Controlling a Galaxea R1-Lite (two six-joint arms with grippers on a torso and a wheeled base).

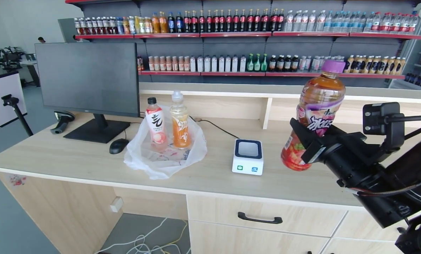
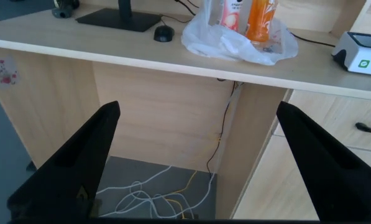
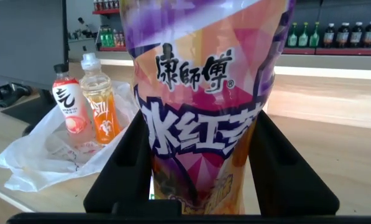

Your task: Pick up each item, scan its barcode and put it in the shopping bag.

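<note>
Left gripper [image 2: 197,109] spread open below counter level; then, along the pale wooden counter [image 1: 72,155], one crumpled white plastic shopping bag [image 1: 161,165] holding one pink-labelled bottle [image 1: 156,123] and one orange-labelled bottle [image 1: 180,121], both upright; one white box scanner [image 1: 247,157]; one purple-capped amber tea bottle [image 1: 316,113] clamped aloft in the right gripper [image 1: 307,141].

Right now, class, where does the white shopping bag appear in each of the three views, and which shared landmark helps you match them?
Head view: the shopping bag lies mid-counter, between the mouse and the scanner.
Left wrist view: the bag droops at the counter's front edge.
Right wrist view: the bag lies on the counter beside the purple-capped bottle.
Shared landmark: the orange bottle standing in the bag.
</note>
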